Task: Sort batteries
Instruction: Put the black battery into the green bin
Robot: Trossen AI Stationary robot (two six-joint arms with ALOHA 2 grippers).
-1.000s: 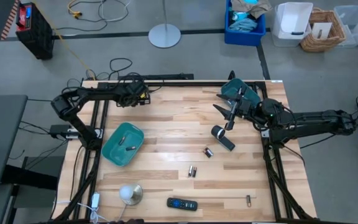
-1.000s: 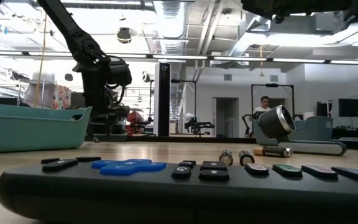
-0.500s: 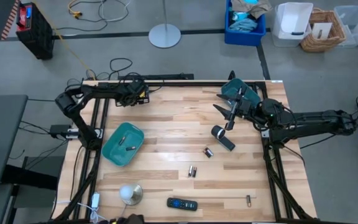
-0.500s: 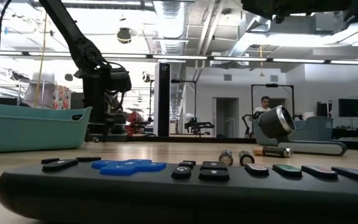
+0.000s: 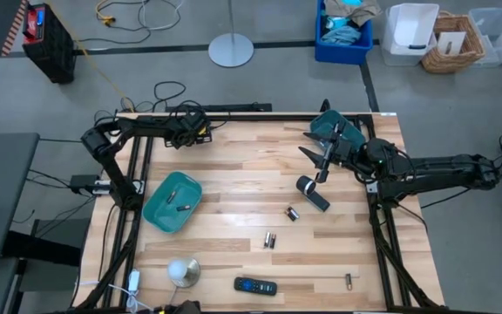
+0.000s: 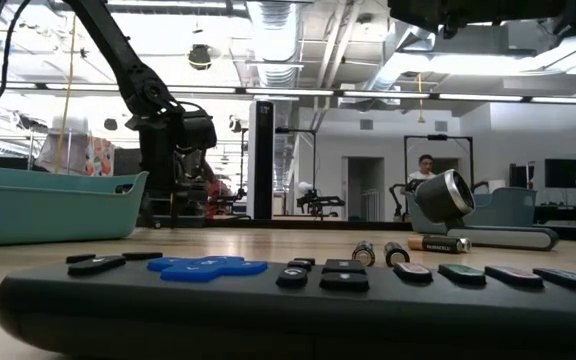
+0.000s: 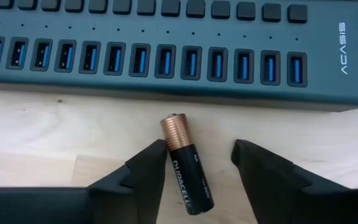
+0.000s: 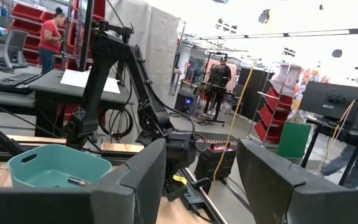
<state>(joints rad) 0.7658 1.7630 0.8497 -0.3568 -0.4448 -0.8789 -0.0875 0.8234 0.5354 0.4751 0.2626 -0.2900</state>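
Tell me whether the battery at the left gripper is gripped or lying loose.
Lying loose: the Duracell battery lies flat on the wood beside the USB hub, between the left gripper's open fingers, neither clearly clamping it.

The left gripper [image 5: 192, 131] has moved a little further along the far edge of the light wooden table [image 5: 234, 174], toward the middle. Its two dark fingers [image 7: 146, 171] have started to close around the small black and copper battery [image 7: 186, 182].
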